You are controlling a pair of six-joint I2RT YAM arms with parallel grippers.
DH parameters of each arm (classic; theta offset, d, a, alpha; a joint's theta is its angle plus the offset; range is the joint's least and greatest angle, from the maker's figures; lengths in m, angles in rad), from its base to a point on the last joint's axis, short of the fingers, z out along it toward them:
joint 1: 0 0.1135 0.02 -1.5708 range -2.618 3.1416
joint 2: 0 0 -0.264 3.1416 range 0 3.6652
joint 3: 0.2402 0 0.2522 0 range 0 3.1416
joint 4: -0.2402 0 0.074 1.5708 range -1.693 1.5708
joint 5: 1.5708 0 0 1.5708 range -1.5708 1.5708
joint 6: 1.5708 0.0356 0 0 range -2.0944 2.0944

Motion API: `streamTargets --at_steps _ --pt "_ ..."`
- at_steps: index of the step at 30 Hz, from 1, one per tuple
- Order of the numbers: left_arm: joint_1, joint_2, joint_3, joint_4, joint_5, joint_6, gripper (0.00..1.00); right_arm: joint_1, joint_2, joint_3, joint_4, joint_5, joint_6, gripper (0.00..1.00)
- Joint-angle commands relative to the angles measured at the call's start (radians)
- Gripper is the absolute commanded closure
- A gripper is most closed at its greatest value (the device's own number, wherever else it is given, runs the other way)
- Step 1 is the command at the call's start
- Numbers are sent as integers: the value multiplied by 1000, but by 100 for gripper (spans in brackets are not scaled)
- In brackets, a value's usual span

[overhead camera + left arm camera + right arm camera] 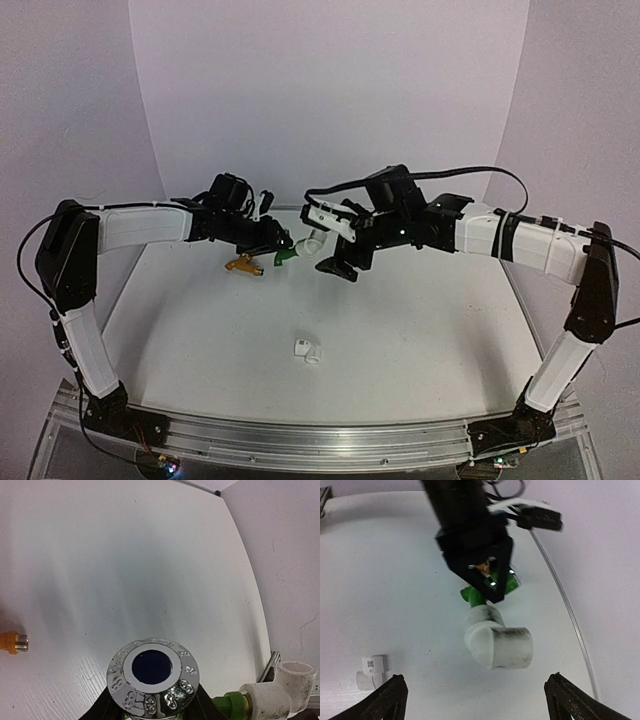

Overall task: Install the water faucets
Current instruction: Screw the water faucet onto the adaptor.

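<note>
Grip on the green faucet [475,596] comes from the left gripper [487,579], clamped tight and holding it above the table [420,320]. On that faucet's threaded end sits a white elbow fitting [497,642]. Facing it is the right gripper [475,680], fingers spread wide, touching nothing. The orange-yellow faucet [243,265] lies just beside the green one, with a second white fitting [308,350] well apart from it.

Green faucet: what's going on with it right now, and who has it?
The left gripper holds the green faucet above the table, with a white elbow on its threaded end. The right gripper is open, facing the elbow without touching it. The orange faucet lies on the table beside the left gripper, and a second fitting lies loose nearer the bases.
</note>
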Motion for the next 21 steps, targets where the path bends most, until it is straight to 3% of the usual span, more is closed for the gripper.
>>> streamTargets --at_steps 1,8,21 --pt "-2 17 77 -71 138 50 100 4 -36 -46 -8 -175 -533 3" --pt "-2 59 111 -125 199 72 100 4 8 -12 -6 -201 -719 9" --pt "-7 89 168 -160 241 88 100 4 97 -16 127 -166 -771 27"
